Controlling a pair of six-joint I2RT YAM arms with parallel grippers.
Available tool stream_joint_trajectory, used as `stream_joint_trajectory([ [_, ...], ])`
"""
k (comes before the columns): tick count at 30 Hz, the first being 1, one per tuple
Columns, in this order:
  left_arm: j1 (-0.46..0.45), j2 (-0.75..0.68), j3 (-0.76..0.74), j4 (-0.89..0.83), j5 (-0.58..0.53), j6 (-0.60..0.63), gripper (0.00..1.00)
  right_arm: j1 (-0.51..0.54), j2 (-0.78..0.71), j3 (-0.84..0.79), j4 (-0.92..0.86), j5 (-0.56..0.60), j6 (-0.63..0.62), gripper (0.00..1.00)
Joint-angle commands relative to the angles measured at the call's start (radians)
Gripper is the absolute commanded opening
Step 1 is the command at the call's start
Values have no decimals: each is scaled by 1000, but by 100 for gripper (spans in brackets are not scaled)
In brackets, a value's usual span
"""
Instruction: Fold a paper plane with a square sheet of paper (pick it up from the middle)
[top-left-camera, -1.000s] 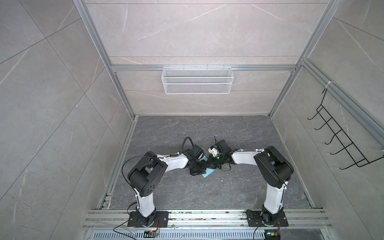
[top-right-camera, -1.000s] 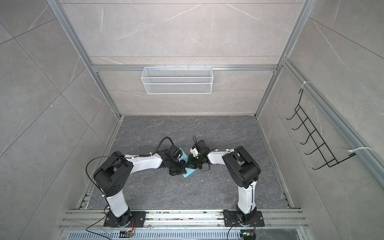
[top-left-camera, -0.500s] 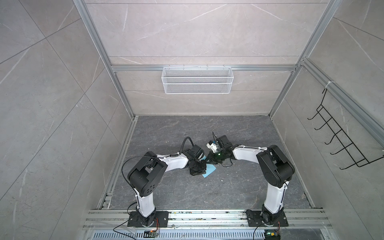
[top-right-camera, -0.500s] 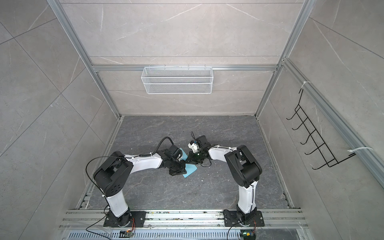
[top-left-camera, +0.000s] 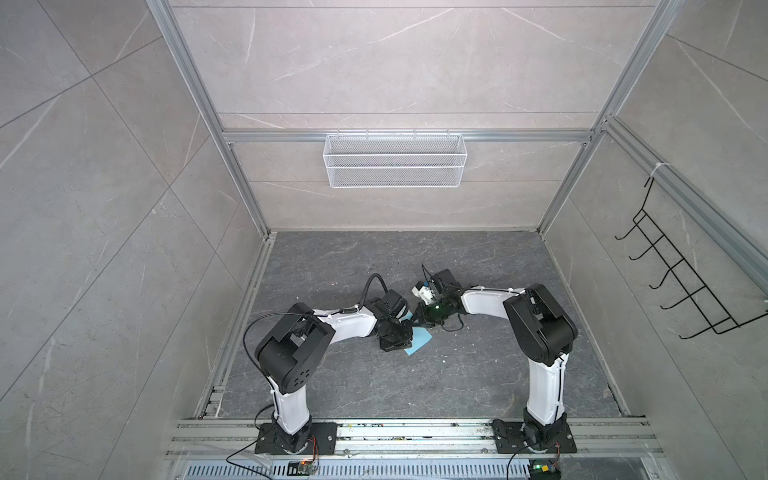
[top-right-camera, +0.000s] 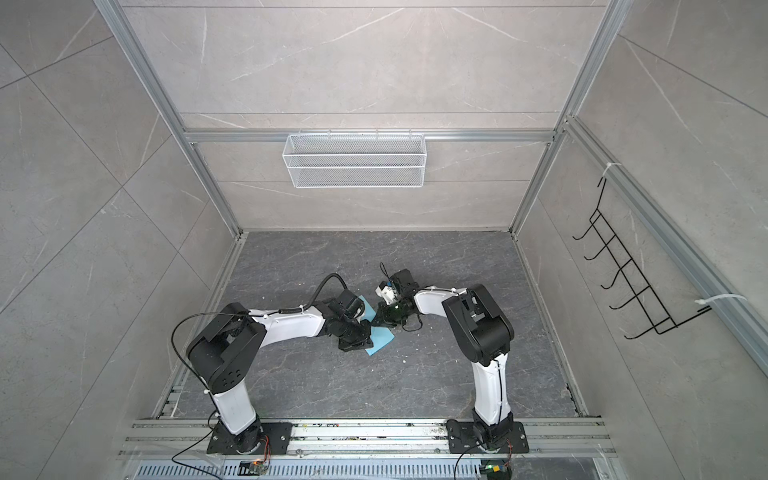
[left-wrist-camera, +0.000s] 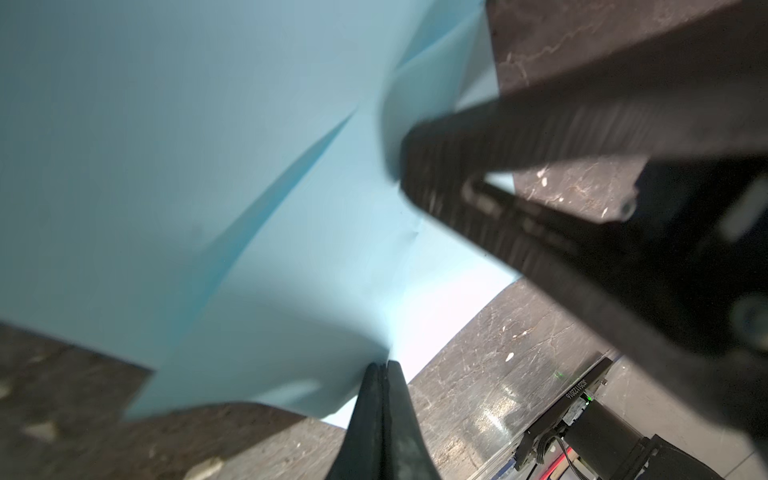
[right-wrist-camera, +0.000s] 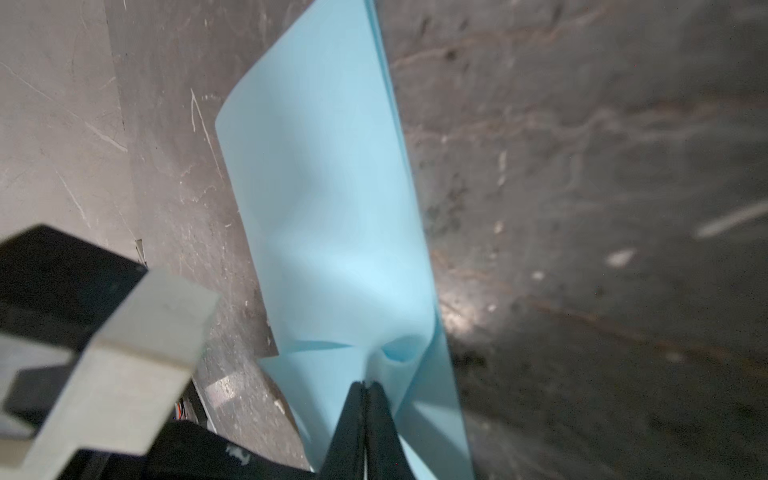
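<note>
Left gripper (left-wrist-camera: 382, 366): jaws together, clamped on one edge of the sheet of paper (left-wrist-camera: 249, 166). Right gripper (right-wrist-camera: 365, 384): jaws together, clamped on the same sheet where it puckers into a small dimple.

Markings: a black module (left-wrist-camera: 577, 395) in the left wrist view carries a white printed code. The characters are too small and tilted to read with certainty. The paper itself is unprinted.

Orientation: in the right wrist view the sheet forms a long narrow band running straight away from the fingertips, with doubled layers showing along one long edge. In both top views it sits at mid-table (top-left-camera: 457, 374) between the two wrists. Its visible part (top-right-camera: 382, 338) reaches from beside the left wrist toward the near rail, ending in a corner that points that way.

Appearance: plain light blue, matte, thin. It is partly folded, with a sharp diagonal crease in the left wrist view, and soft buckles near both grips. Whether its lower part touches the table cannot be told.
</note>
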Motion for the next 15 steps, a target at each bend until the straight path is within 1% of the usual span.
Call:
stream_joint_trajectory([
  [1,-4,12,-38,-104,-39,24,0,-43,52,49,-31,66,-39,9],
  [5,-4,7,-43,-105,-38,27,0,-76,69,93,-31,79,-39,8],
  [8,-4,-1,-48,-105,-40,31,0,-78,0,97,-62,52,-34,9],
  [11,-4,-5,-48,-102,-48,39,0,-75,-130,24,-46,25,-9,9],
  [13,-4,-2,-45,-96,-48,42,0,-67,-175,-33,-36,8,13,9],
  [15,-4,1,-42,-94,-51,41,0,-50,-189,-83,-13,0,35,9],
])
